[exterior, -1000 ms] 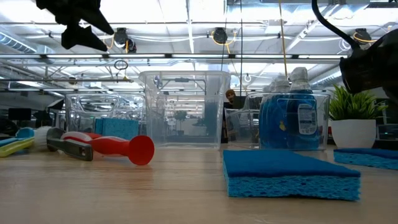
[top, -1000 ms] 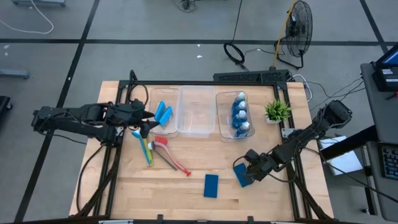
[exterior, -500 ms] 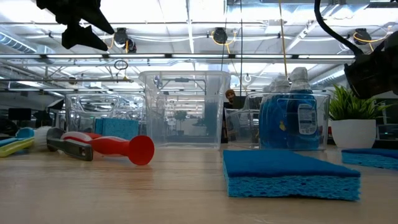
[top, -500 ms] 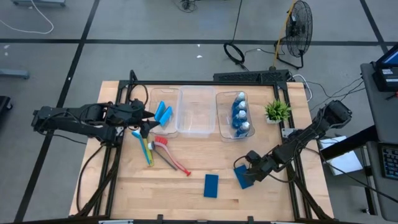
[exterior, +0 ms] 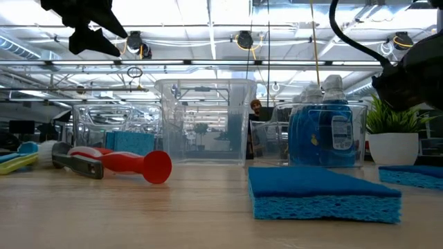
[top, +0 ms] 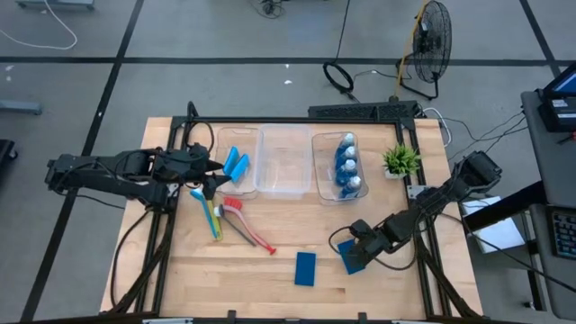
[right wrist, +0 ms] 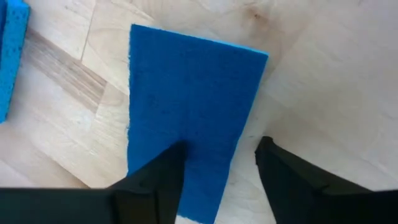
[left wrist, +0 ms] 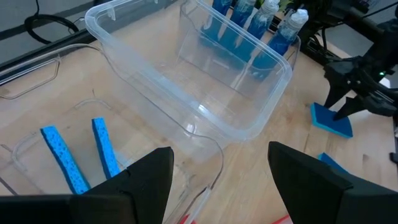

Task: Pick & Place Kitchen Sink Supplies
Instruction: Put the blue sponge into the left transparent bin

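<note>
Right gripper hovered half-open over a flat blue rectangular sponge, gripping nothing. Left gripper hung wide open, empty, over the clear plastic bins.

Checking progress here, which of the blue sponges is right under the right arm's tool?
The sponge nearest the table's right edge, beneath the right tool; the other loose sponge lies apart.

I have lowered the right gripper a little toward the sponge. Its fingers, shut a second ago, now stand parted above the sponge.
</note>
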Controlling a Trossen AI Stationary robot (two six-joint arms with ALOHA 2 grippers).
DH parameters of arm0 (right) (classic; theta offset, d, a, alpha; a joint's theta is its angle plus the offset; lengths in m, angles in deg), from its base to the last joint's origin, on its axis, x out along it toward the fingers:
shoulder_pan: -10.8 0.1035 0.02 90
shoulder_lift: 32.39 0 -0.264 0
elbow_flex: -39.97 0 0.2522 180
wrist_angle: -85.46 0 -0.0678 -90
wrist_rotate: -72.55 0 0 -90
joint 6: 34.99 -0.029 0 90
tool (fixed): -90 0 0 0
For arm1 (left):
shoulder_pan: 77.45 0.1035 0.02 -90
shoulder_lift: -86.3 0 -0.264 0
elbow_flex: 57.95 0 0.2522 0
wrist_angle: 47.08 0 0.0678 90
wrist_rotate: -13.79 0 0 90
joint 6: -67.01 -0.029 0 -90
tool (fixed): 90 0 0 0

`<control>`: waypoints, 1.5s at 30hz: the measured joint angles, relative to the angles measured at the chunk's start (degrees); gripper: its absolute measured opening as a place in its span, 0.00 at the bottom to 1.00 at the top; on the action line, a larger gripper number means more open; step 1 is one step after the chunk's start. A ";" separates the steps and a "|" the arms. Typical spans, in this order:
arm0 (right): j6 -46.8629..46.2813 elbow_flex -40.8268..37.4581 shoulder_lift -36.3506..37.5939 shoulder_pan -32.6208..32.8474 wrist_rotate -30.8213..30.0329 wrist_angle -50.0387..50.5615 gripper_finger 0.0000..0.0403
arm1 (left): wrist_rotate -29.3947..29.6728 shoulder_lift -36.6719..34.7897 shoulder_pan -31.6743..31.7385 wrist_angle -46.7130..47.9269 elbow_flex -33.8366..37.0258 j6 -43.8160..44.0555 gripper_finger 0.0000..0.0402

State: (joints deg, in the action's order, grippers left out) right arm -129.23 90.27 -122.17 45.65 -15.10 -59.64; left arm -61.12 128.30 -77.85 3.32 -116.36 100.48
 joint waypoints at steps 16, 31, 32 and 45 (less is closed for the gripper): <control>0.64 -0.33 0.55 0.07 0.15 -1.93 0.01 | 0.02 -0.01 -0.04 -0.45 0.00 0.12 0.66; 9.08 -0.57 20.55 0.19 -15.29 -7.22 0.00 | -4.18 -0.02 0.00 -4.32 0.00 -0.11 0.66; 9.88 -0.55 21.42 0.13 -16.09 -7.98 0.00 | -4.76 0.00 0.00 -4.99 0.00 -0.20 0.66; 38.56 -0.43 24.43 -5.79 -30.06 -35.48 0.00 | -15.44 6.54 -0.38 -21.80 0.00 -3.14 0.66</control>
State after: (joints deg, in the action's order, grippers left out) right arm -90.67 89.83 -97.74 39.87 -45.16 -95.12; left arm -76.55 134.84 -78.23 -18.48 -116.36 97.33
